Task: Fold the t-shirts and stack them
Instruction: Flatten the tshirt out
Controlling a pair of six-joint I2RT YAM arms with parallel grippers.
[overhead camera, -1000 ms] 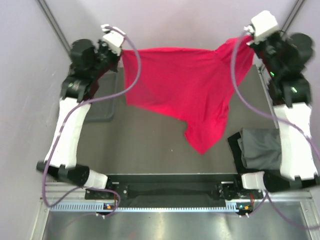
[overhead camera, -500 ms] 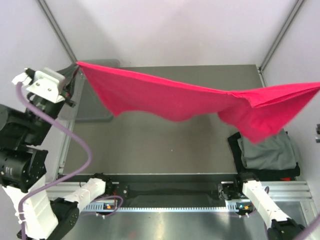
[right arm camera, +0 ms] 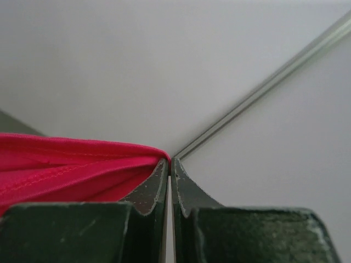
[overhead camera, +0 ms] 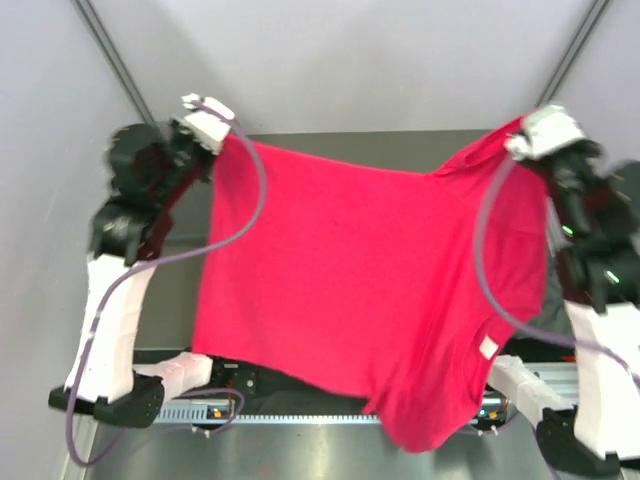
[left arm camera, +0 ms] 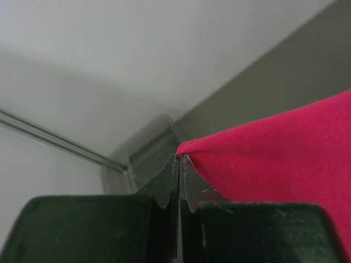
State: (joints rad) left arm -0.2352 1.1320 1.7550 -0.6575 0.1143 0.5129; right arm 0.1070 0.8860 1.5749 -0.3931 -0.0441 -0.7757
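Note:
A bright red t-shirt (overhead camera: 360, 290) hangs spread wide between my two raised grippers, its lower edge drooping toward the near edge of the table. A small white tag (overhead camera: 487, 347) shows near its lower right. My left gripper (overhead camera: 230, 140) is shut on the shirt's upper left corner (left arm camera: 230, 153), its tips (left arm camera: 180, 159) pressed together on the cloth. My right gripper (overhead camera: 515, 138) is shut on the upper right corner (right arm camera: 82, 159), the fabric pinched at its tips (right arm camera: 170, 162). The dark t-shirts are almost wholly hidden behind the red cloth, with only a dark sliver (overhead camera: 550, 315) at the right.
Only a strip of the grey table (overhead camera: 400, 150) shows at the back, under the pale wall. A clear plastic bin (left arm camera: 143, 156) sits at the table's far left corner, behind my left arm. Metal frame posts (overhead camera: 110, 60) run up both back corners.
Both arms have swung back in from a wide stretch to the table's back corners. The red shirt, a taut band half a second ago, now hangs open as a broad sheet.

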